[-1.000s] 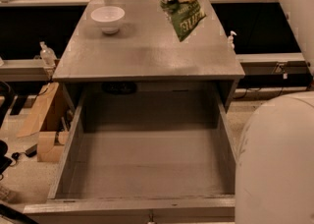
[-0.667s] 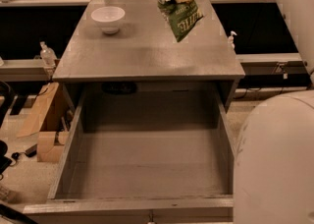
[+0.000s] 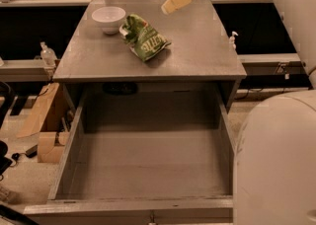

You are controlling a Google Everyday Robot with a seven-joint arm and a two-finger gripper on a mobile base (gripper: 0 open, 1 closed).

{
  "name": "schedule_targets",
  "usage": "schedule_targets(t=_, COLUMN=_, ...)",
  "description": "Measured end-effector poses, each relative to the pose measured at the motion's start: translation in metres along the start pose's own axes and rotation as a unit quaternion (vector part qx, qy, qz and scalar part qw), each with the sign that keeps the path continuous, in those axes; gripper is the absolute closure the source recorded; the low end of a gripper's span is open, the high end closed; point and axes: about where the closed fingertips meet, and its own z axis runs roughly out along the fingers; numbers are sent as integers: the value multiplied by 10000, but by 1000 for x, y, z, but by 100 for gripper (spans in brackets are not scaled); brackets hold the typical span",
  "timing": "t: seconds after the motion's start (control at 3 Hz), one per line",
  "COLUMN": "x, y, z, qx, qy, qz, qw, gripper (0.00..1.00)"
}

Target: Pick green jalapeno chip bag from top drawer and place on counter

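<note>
Camera view | claw (image 3: pixel 168 7) over counter (image 3: pixel 207 46), state cannot tell | green jalapeno chip bag (image 3: pixel 144 41) lower-left, apart

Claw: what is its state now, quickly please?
Claw: above the far part of the counter, holding nothing; the green jalapeno chip bag lies on it. Open or closed cannot be told.

White bowl (image 3: pixel 108 18), cardboard boxes (image 3: pixel 47 120) on the floor (image 3: pixel 24 182), clear bottle (image 3: pixel 48 55) on a ledge (image 3: pixel 22 66)

One chip bag (image 3: pixel 144 43), one bowl (image 3: pixel 108 18), one end effector (image 3: pixel 177 1) over the counter (image 3: pixel 197 46).
</note>
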Motion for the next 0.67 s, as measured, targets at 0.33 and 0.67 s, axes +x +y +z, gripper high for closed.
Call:
schedule_targets(t=0.33, x=0, y=1, z=2, qx=-11, qy=5, qz=0, qw=10000, gripper=0)
schedule_targets(t=0.67, x=0, y=1, z=2, qx=-11, qy=5, qz=0, qw=10000, gripper=0)
